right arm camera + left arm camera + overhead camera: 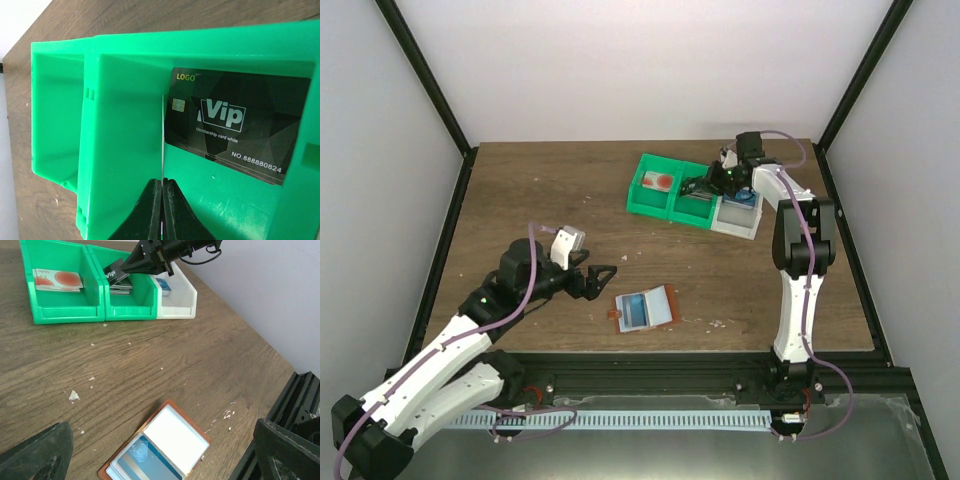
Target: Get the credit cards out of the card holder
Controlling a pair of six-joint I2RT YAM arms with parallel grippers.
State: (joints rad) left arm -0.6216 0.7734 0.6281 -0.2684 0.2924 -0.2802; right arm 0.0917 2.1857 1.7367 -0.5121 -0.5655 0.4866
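The card holder [645, 308] lies open on the wood near the front, reddish-brown outside and pale inside [177, 437]. A blue credit card [145, 462] sits in its left pocket. My left gripper [603, 275] hovers just left of it, open, with the holder between and below the fingers [37, 455]. My right gripper [692, 186] is at the middle green bin [125, 150], shut on a thin dark card [116, 272] that shows edge-on [163, 140] in the right wrist view. A black Vip card [235, 125] lies in that bin.
Three bins stand in a row at the back: a left green bin [62, 302] holding a white card with a red round mark [57, 279], the middle green one, and a white bin [177, 302] with a blue card [164, 286]. Pale crumbs dot the wood.
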